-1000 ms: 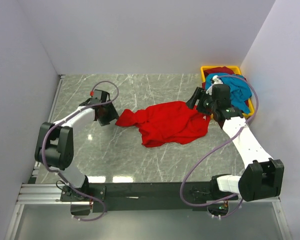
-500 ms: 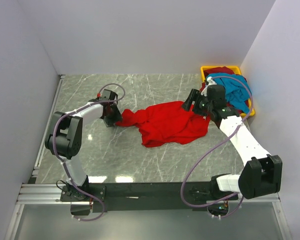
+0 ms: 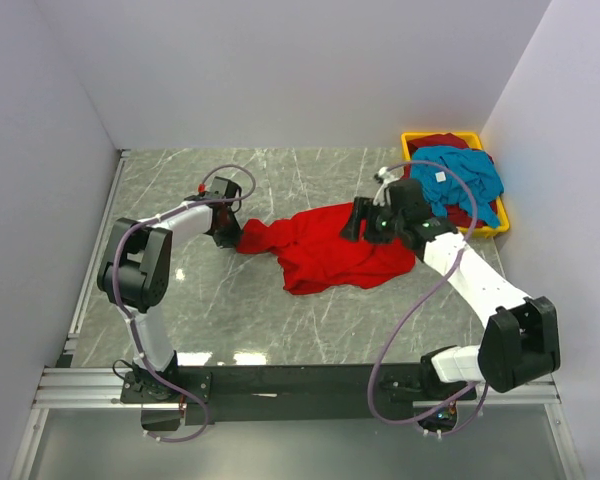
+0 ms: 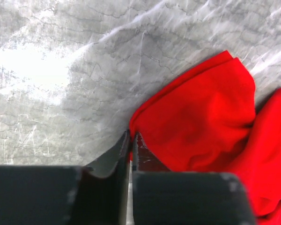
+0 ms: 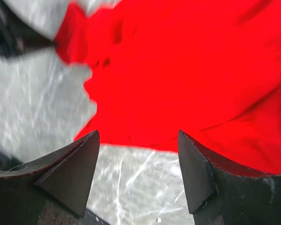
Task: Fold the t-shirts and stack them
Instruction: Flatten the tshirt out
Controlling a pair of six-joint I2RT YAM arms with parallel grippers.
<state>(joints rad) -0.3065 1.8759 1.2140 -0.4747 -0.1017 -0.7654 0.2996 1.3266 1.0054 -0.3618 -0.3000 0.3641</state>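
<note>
A bright red t-shirt (image 3: pixel 335 250) lies crumpled in the middle of the marble table. My left gripper (image 3: pixel 232 232) is down at the shirt's left corner. In the left wrist view its jaws (image 4: pixel 131 137) are pressed together with a sliver of red t-shirt (image 4: pixel 201 122) edge pinched at their tips. My right gripper (image 3: pixel 358 222) hovers over the shirt's far right part. Its fingers (image 5: pixel 79 164) stand wide apart with nothing between them, the red cloth (image 5: pixel 187 70) spread just ahead. A teal-blue t-shirt (image 3: pixel 460 175) with a white tag lies over a dark maroon one (image 3: pixel 442 141) in the bin.
A yellow bin (image 3: pixel 410 138) sits at the back right corner against the right wall. White walls close the table on the left, back and right. Bare marble (image 3: pixel 280 180) lies behind the red shirt, more (image 3: pixel 230 310) in front of it.
My left gripper came down at the shirt's left corner and closed on its edge. My right gripper swung left from beside the bin to over the red shirt, staying open.
</note>
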